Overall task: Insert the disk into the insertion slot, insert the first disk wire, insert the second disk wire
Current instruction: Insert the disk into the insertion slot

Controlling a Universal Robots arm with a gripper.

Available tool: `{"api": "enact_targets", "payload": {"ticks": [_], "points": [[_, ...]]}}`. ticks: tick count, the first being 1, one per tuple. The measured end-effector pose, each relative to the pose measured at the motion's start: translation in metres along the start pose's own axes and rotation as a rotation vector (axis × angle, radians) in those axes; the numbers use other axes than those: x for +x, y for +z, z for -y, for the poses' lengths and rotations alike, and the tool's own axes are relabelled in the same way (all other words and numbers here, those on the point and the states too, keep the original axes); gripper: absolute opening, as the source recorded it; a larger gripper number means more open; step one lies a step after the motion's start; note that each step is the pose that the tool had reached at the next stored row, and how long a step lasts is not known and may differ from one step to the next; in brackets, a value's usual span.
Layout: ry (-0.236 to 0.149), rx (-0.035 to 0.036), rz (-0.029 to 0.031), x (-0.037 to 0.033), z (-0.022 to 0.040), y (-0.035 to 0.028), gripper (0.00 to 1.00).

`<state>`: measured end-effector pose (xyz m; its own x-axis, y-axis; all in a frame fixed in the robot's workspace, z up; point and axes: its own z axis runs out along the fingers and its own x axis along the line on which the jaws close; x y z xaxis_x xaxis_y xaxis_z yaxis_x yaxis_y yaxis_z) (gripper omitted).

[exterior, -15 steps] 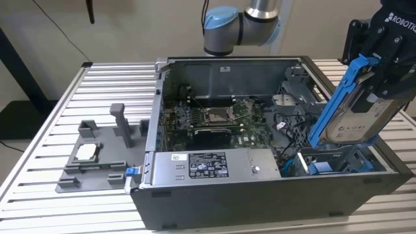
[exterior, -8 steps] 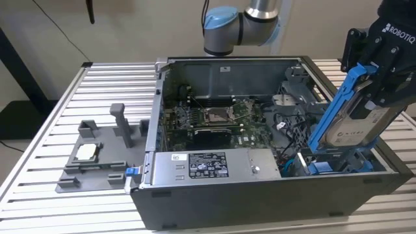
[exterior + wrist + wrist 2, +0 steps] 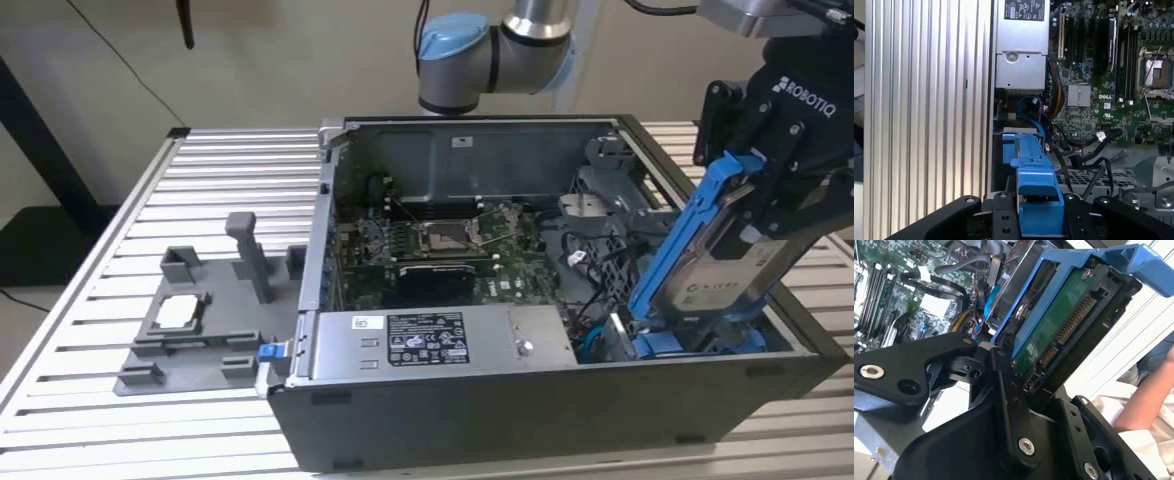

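— Exterior view first: where do we find the disk (image 3: 731, 275)?
— At the right of the frame, over the near right corner of the computer case (image 3: 534, 410). It stands steeply tilted, with its upper end leaning toward the exterior view's right. Its blue carrier (image 3: 681, 235) runs along the edge facing the exterior view's left.
— And the gripper (image 3: 763, 200)?
— We see its jaws clamped on the disk, holding the upper half from both sides.
— How does it sit against the insertion slot (image 3: 707, 345)?
— The lower end dips down to the slot's blue fittings; we cannot tell whether they touch. Most of the disk is above the case's rim.
— What do we get from the wrist cameras?
— In the second wrist view, the disk's green circuit board (image 3: 1064, 325) with its connector pins, and a person's arm (image 3: 1149, 400) beyond. In the first wrist view, a blue cable (image 3: 1029, 107) lies loose just past the carrier.
— Farther out?
— The power supply box (image 3: 427, 335) lies along the case's near wall, and the motherboard (image 3: 447, 240) is behind it. The fixture tray (image 3: 187, 330) rests on the slatted table (image 3: 134, 200) at lower left, apart from the case.
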<state>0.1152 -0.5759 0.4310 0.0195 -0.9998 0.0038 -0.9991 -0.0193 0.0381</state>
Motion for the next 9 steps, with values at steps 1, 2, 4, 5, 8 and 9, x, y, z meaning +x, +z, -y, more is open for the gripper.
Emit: {"api": "enact_targets", "payload": {"ticks": [1,2,4,5,8,9], "points": [[0.000,0.0000,0.0002,0.0000,0.0002,0.0018,0.33],[0.000,0.0000,0.0002,0.0000,0.0005,0.0036,0.33],[0.000,0.0000,0.0002,0.0000,0.0009,0.0060,0.33],[0.000,0.0000,0.0005,-0.0001,0.0012,0.0070,0.33],[0.000,0.0000,0.0011,-0.0004,0.0019,0.0090,0.33],[0.000,0.0000,0.0013,-0.0005,0.0022,0.0097,0.33]]}}
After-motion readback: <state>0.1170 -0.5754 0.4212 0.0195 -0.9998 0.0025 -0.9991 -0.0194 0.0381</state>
